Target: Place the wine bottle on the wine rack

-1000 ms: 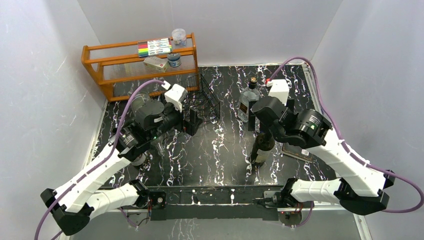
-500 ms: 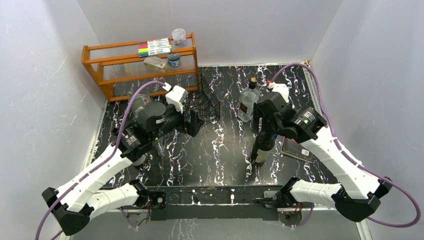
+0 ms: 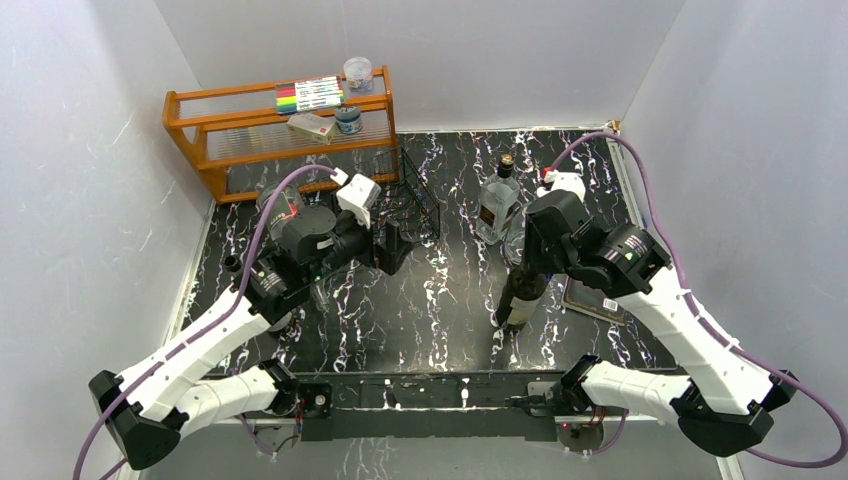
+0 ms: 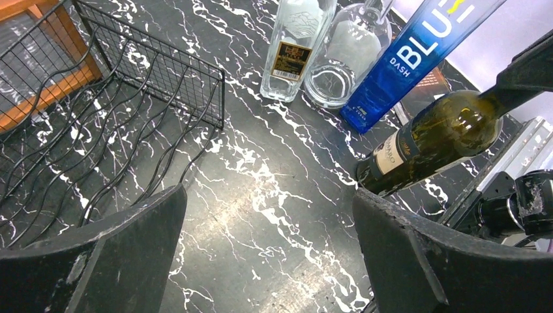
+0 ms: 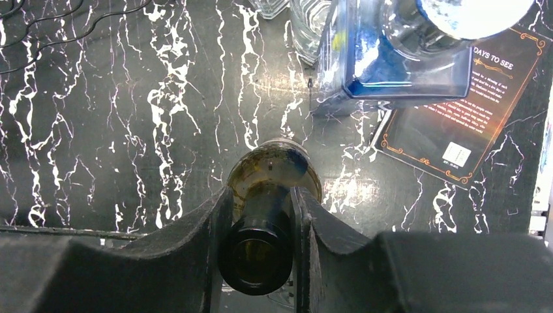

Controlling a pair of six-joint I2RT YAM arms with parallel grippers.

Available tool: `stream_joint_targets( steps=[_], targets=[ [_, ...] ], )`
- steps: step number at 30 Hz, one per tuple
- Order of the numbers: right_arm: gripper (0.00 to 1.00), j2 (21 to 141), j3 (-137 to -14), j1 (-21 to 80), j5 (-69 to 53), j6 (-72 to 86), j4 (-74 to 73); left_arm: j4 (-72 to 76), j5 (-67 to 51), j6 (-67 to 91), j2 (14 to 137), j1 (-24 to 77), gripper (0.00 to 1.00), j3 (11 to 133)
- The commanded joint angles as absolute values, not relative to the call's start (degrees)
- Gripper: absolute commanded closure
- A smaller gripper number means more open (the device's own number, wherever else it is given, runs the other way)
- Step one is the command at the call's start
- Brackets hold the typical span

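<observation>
The dark green wine bottle (image 3: 521, 298) stands on its base on the marbled table, right of the middle. My right gripper (image 3: 531, 258) is shut on its neck. In the right wrist view the neck (image 5: 259, 244) sits tight between both fingers, with the gripper (image 5: 261, 225) coming from above. The black wire wine rack (image 3: 411, 199) lies at the back left of centre, with nothing in it (image 4: 98, 134). My left gripper (image 3: 393, 246) hovers just in front of the rack, open (image 4: 269, 251), with only bare table between its fingers. The bottle (image 4: 440, 140) shows at the right of the left wrist view.
An orange wooden shelf (image 3: 280, 128) with small items stands at the back left. A clear square bottle (image 3: 497, 206), a round clear bottle (image 4: 347, 57) and a blue bottle (image 4: 417, 59) crowd behind the wine bottle. A dark card (image 3: 596, 301) lies to its right.
My right gripper has closed from wide open onto the wine bottle's neck, and the right arm has settled lower. The left gripper has barely moved and stays open.
</observation>
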State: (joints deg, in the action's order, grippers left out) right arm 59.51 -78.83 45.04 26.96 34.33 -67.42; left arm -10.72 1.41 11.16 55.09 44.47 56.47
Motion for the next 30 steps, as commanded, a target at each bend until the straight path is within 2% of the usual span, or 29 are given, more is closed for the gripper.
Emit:
stream_joint_targets(
  steps=[1, 4, 8, 17, 27, 30],
  targets=[
    [0.88, 60.0, -79.6, 45.1, 26.0, 33.1, -65.1, -8.5, 0.0, 11.2, 54.2, 44.4, 0.02, 54.9],
    [1.0, 60.2, -80.7, 45.1, 24.5, 31.6, -62.7, -7.7, -3.7, 10.1, 54.4, 44.4, 0.02, 53.9],
    [1.0, 60.3, -80.2, 45.1, 18.2, 30.1, -56.5, -5.6, -9.5, 9.6, 55.3, 44.4, 0.05, 52.2],
    [1.0, 59.3, -75.2, 45.1, 3.2, 32.4, -40.4, 4.0, -21.1, 8.2, 55.0, 44.4, 0.05, 45.6],
    [1.0, 59.6, -65.5, 45.1, -8.7, 37.8, -24.7, 8.9, -21.0, 4.5, 54.5, 44.4, 0.02, 36.1],
    [1.0, 59.4, -64.4, 45.1, -10.2, 38.5, -23.4, 9.4, -26.0, 5.7, 55.0, 44.4, 0.02, 34.9]
  ],
)
